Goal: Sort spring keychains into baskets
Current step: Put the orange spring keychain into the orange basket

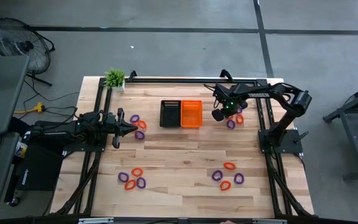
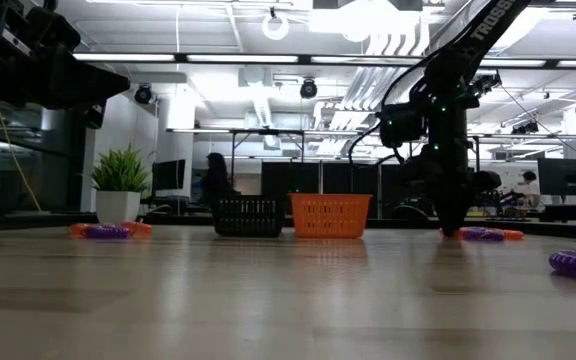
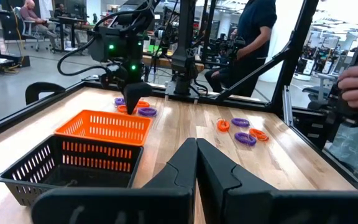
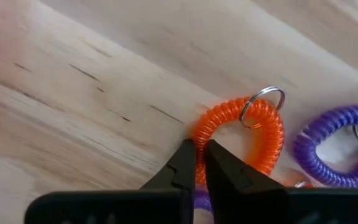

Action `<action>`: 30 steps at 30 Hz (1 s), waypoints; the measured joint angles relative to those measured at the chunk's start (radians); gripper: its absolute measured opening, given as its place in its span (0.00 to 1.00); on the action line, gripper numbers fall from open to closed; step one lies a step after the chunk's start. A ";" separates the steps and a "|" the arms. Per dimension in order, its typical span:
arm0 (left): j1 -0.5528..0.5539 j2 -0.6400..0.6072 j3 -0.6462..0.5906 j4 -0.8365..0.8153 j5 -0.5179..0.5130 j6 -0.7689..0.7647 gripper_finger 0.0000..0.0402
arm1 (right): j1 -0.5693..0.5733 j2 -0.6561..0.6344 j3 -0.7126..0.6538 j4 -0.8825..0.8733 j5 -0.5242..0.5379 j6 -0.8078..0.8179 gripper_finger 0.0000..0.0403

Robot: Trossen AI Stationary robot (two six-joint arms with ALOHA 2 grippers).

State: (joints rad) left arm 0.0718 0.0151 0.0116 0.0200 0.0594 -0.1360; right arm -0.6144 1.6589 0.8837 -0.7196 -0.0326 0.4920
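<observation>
Right gripper (image 4: 196, 155) stands tip-down over the table's far right part, its two dark fingers (image 4: 179, 168) pressed almost together with only a thin slit between them, the tips set at the rim of an orange spring keychain (image 4: 253, 134). Whether any coil is caught in that slit cannot be told; the tips touch or nearly touch the loop's edge. That orange loop lies flat on the wood, its metal split ring (image 4: 263, 104) on the side of the coil away from the fingers. Just beside it lies a purple spring keychain (image 4: 337, 149), also flat, its open curl turned toward the orange one.

From above, this gripper (image 1: 224, 112) sits just to the right of the orange basket (image 1: 191, 113), over a small cluster of loops (image 1: 235, 120). The black basket (image 1: 169, 113) touches the orange one on its left; both stand with their long sides running toward the table's far edge.

Left gripper (image 1: 129, 129) waits at the table's left, fingers closed together and empty, pointing toward the baskets, with purple and orange loops (image 1: 137, 122) close around its tip. Two more groups lie near the front edge, one left (image 1: 132, 178) and one right (image 1: 229, 177). A small potted plant (image 1: 115, 78) stands at the far left corner.
</observation>
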 joint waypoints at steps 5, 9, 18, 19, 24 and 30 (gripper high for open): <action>0.000 0.000 0.000 0.000 0.000 0.000 0.00 | 0.000 -0.075 0.003 -0.002 -0.021 0.004 0.03; 0.000 0.000 0.000 0.000 0.000 0.000 0.00 | 0.000 -0.135 0.003 0.001 -0.046 0.016 0.03; 0.000 0.000 0.000 0.000 0.000 0.000 0.00 | 0.049 -0.179 0.070 0.048 -0.087 0.019 0.03; 0.000 0.000 0.000 0.000 0.000 0.000 0.00 | 0.054 -0.173 0.093 0.047 -0.087 0.008 0.03; 0.000 0.000 0.000 0.000 0.000 0.000 0.00 | 0.069 -0.121 0.207 0.044 -0.090 -0.031 0.03; 0.000 0.000 0.000 0.000 0.000 0.000 0.00 | 0.080 -0.038 0.358 0.012 -0.101 -0.089 0.03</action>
State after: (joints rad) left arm 0.0719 0.0154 0.0116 0.0197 0.0594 -0.1360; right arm -0.5340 1.6213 1.2418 -0.7080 -0.1338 0.4035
